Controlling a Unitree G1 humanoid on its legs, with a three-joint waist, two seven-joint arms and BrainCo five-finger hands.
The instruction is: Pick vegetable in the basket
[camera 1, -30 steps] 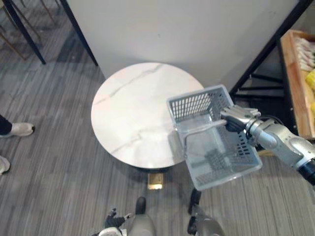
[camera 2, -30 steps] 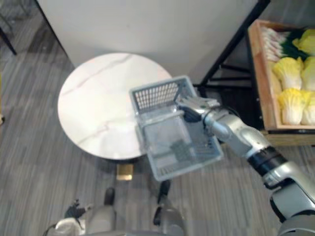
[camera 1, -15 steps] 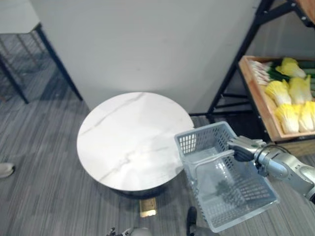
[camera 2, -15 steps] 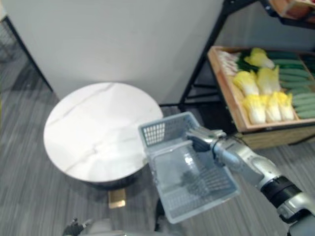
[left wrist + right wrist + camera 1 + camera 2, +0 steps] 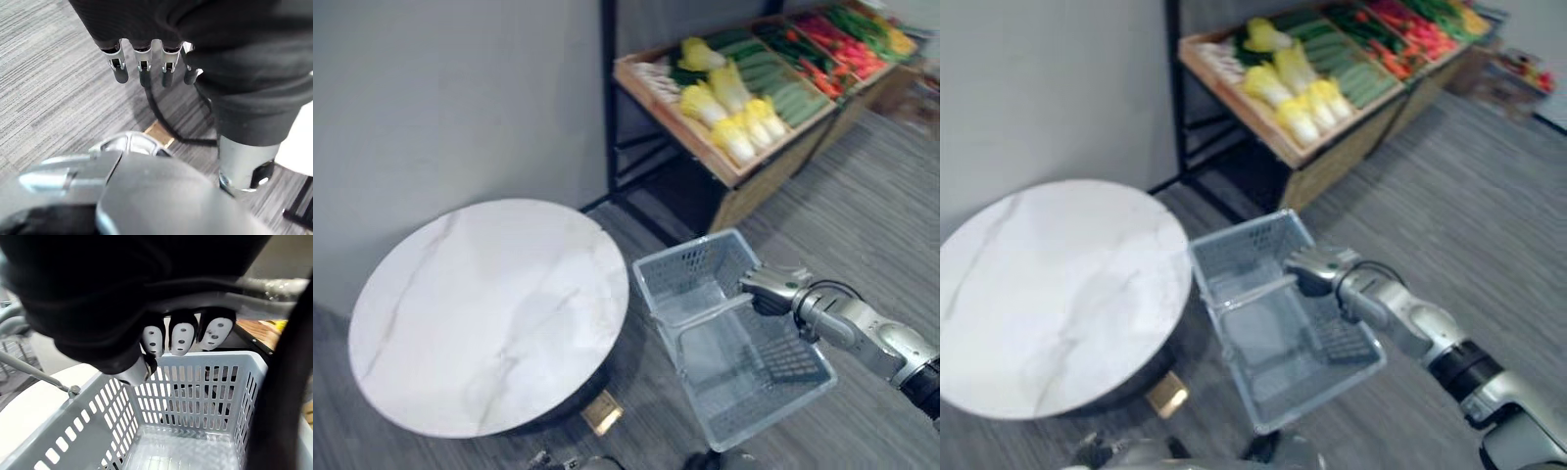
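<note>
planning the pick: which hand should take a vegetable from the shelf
Probably left. The right hand is curled on the basket, holding it empty. The left hand hangs free with straight fingers, though the vegetable shelf lies toward the robot's right.

Light: even and diffuse, from overhead. You get no hard-edged shadows in either head view. The marble table [image 5: 489,313] is the brightest surface; its top carries a soft pale sheen near the middle, short of glare. Under its near rim the floor [image 5: 641,382] drops into a dark band of shade. The wall [image 5: 460,88] reads flat grey, evenly lit. The space beneath the produce shelf [image 5: 677,125] is dim. The basket [image 5: 734,343] bottom shines pale where light catches the plastic. In the right wrist view you see the cover of the right hand [image 5: 182,338] as a near-black mass with little detail — the fingertips [image 5: 215,333] come out bright.
</note>
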